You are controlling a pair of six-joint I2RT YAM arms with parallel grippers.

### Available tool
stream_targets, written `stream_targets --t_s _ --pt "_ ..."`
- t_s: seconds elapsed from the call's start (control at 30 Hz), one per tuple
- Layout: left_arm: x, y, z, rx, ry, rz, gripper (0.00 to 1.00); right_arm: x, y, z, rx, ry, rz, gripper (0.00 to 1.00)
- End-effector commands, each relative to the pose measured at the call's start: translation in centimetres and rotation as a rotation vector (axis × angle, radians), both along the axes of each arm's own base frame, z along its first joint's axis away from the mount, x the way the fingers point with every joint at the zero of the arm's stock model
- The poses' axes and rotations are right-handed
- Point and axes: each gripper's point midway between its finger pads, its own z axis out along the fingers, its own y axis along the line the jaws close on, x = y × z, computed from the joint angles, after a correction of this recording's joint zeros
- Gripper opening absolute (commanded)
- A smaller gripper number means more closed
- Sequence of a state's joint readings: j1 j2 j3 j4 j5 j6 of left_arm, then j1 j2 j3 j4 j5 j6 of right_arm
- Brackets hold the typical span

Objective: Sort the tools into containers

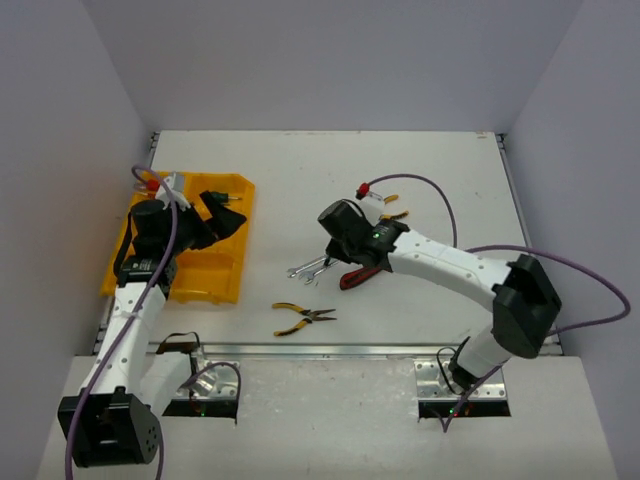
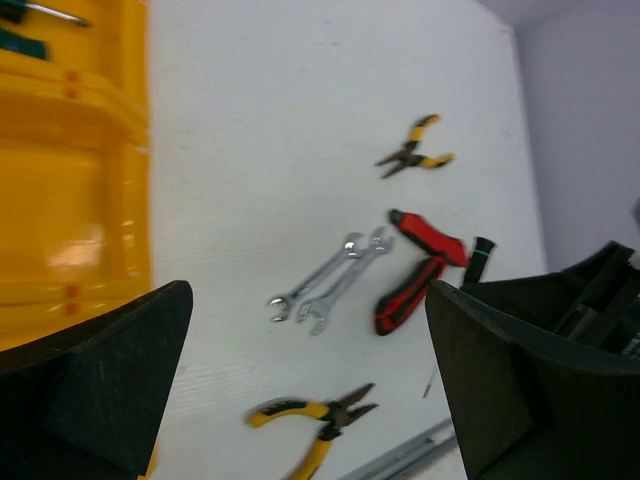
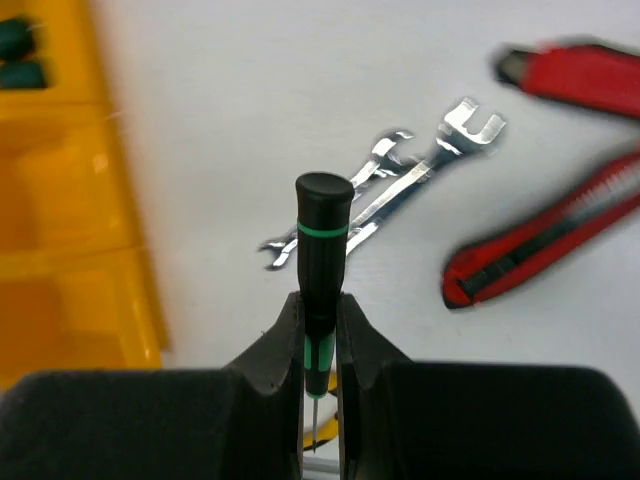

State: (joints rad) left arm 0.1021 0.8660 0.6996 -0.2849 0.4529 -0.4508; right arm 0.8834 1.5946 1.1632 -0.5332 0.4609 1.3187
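My right gripper [image 3: 320, 330] is shut on a black screwdriver with green bands [image 3: 322, 250] and holds it above the table, just past two silver wrenches [image 3: 420, 175] and red utility knives. In the top view that gripper [image 1: 338, 258] hovers beside the wrenches [image 1: 308, 268] and the red utility knives. My left gripper [image 1: 222, 215] is open and empty over the yellow tray [image 1: 225, 270]. Its view shows the tray [image 2: 70, 200] at the left, and the wrenches [image 2: 325, 285] and yellow-black pliers [image 2: 310, 420] between its fingers [image 2: 100, 390].
A second pair of yellow-black pliers [image 1: 392, 208] lies at the back right next to a red-capped cable end [image 1: 365, 188]. The near pair [image 1: 300, 318] lies by the metal front rail [image 1: 330, 350]. Green-handled screwdrivers [image 2: 30, 25] lie in the tray's far compartment.
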Motion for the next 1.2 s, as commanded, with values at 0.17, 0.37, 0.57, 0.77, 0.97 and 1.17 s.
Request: stream_targets --t_s 0.17,0.37,0.57,0.77,0.97,1.17 --pt "-4.5 -12.6 8.8 -0.347 -0.349 -0.576 1.00 -6.3 6.6 11.9 0.242 -0.699 1.067 0.00" --pt "-5.6 -16.3 8.6 -0.361 -0.362 -0.664 0.85 -8.0 7.0 13.6 0.300 -0.744 1.161 0.00" --pt "-5.5 -17.2 7.3 -0.359 -0.323 -0.674 0.60 -7.9 6.8 14.4 0.321 -0.761 1.127 0.00" --pt "-5.8 -17.7 7.3 -0.361 -0.317 -0.693 0.13 -7.6 7.1 15.5 0.335 -0.783 1.114 0.00" --pt "-4.0 -17.4 7.0 -0.328 -0.288 -0.608 0.00 -6.7 7.2 15.4 0.334 -0.767 1.082 0.18" --pt "1.6 -13.1 3.1 -0.123 -0.097 -0.232 0.00 -3.7 4.3 13.6 0.245 -0.678 0.903 0.99"
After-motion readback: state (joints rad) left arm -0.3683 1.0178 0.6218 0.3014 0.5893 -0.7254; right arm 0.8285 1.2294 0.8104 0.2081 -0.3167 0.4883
